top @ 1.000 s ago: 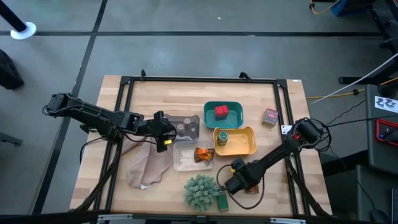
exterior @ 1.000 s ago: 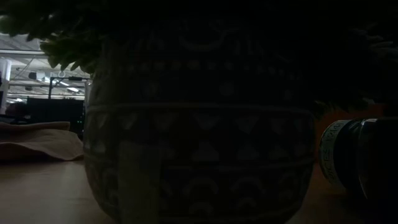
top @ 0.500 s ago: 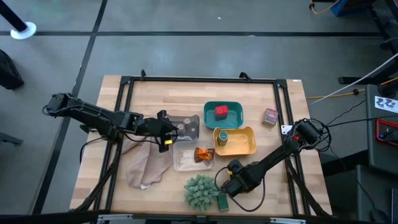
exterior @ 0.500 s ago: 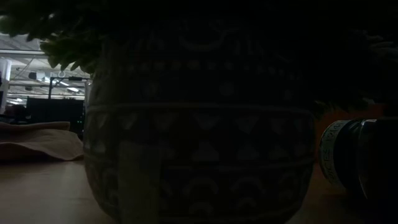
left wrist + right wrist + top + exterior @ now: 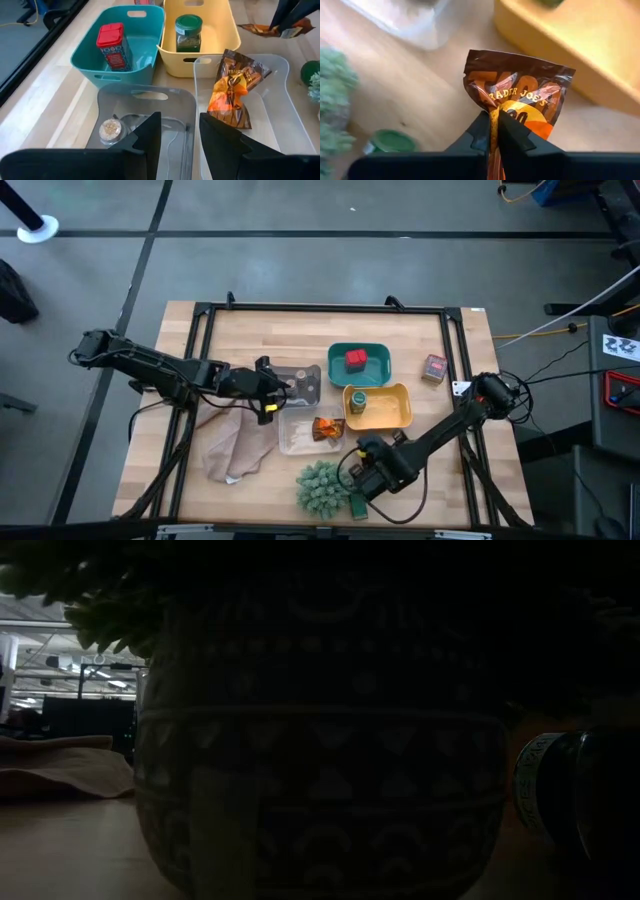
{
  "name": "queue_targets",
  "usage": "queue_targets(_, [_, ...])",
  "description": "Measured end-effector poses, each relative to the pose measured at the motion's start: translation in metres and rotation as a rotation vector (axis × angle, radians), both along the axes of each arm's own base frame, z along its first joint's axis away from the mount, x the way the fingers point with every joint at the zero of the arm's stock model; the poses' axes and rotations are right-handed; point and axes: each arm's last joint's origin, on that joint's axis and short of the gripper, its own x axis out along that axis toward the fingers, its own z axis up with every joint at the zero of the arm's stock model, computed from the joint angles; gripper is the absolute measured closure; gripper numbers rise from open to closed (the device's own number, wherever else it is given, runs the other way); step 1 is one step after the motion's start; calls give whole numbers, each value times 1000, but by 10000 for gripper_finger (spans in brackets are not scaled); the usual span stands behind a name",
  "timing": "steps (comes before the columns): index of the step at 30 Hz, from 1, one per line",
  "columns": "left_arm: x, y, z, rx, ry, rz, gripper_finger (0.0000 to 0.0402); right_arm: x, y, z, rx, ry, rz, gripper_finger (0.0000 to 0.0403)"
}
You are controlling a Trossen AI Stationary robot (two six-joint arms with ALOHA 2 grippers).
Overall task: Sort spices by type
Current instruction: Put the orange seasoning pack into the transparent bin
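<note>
- Right tool [image 5: 492, 125] pinches a sachet [image 5: 520, 100] above the surface [image 5: 420, 95], near the yellow tray [image 5: 560, 50].
- Left tool [image 5: 177, 132] stands narrowly parted, empty, over the grey tray [image 5: 145, 97].

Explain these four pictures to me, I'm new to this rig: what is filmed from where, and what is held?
Two robot arms work at a table. One picture looks straight down, one sits level on the table behind the plant pot, and one camera rides on each wrist. The right pincer is shut on an orange sachet. The left pincer hovers over the grey tray, which holds a tiny jar. A red tub sits in the teal tray, a green jar in the yellow tray, another sachet in the clear tray.
</note>
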Motion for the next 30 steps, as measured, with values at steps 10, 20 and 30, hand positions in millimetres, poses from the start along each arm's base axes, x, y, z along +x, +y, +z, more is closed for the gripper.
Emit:
queue_targets(10, [8, -17, 17, 120, -168, -299, 284, 15, 2, 48, -216, -166, 179, 383])
queue_targets(20, [8, -32, 28, 409, -295, -589, 284, 43, 4, 64, -354, -321, 450, 389])
queue_targets(30, [9, -36, 24, 597, -290, -757, 284, 79, -13, 77, -382, -432, 680, 377])
